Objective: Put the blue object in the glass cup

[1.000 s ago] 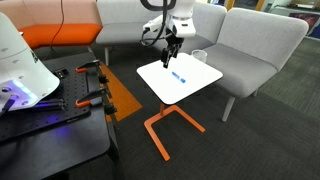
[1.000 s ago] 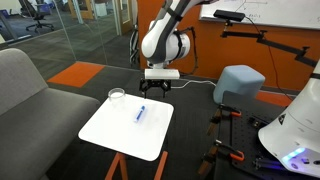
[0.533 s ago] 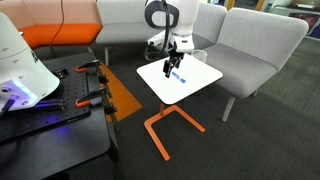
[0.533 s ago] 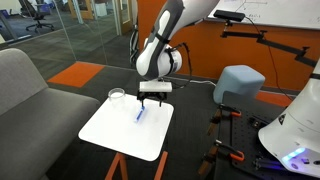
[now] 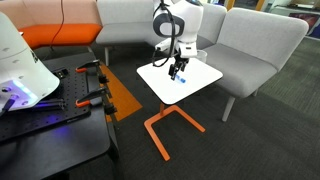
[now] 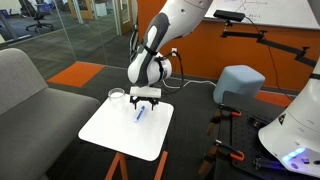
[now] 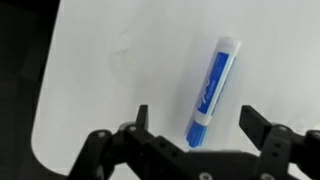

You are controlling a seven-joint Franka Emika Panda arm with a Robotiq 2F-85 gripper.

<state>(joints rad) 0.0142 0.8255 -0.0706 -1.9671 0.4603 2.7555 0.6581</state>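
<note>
The blue object (image 7: pixel 211 89) is a slim blue marker with a white barrel, lying flat on the white tabletop (image 7: pixel 120 60). It also shows in both exterior views (image 5: pixel 180 77) (image 6: pixel 140 112). My gripper (image 7: pixel 197 118) is open and hangs just above the marker, one finger on each side of its near end, not touching it. In both exterior views the gripper (image 5: pixel 177 66) (image 6: pixel 144 101) sits low over the table's middle. The glass cup (image 6: pixel 117 96) stands at the table's far corner (image 5: pixel 198 55), a short way from the gripper.
The small white table (image 6: pixel 110 135) stands on an orange frame (image 5: pixel 165 127) beside grey seats (image 5: pixel 255 45) (image 6: pixel 25 95). A black bench with clamps (image 5: pixel 60 105) is nearby. A grey stool (image 6: pixel 240 85) stands behind the table.
The arm has come down and shifted a little, bringing the open gripper to just above the marker. The marker and cup have not moved.
</note>
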